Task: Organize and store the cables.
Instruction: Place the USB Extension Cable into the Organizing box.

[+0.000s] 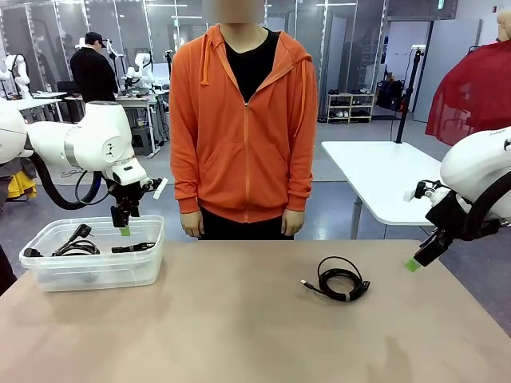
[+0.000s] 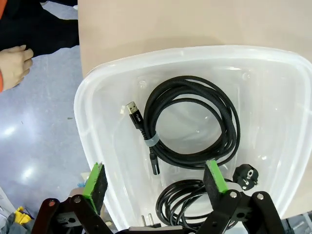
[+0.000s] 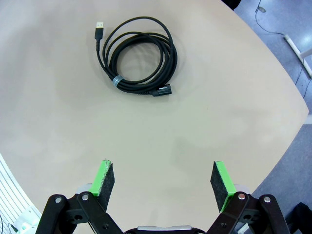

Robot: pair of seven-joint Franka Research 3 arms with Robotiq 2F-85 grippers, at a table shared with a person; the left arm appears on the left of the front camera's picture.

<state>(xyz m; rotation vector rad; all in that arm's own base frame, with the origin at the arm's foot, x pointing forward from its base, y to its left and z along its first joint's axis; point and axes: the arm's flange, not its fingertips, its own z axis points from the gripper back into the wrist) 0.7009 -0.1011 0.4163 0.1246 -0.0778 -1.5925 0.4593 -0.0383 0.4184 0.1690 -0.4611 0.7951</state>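
Task looks nearly done. At least two cables lie in clear bin [image 1: 96, 273]: USB coil [image 2: 195, 122] and plug cord [image 2: 178, 202]. Your left gripper [image 1: 125, 230] hangs over bin, fingers spread wide, holding nothing. Last cable [image 1: 343, 279] lies on table [image 1: 239, 335], well apart from bin. Your right gripper [image 3: 161, 168] is spread wide too, empty, near that cable. You have one more cable to put in bin.
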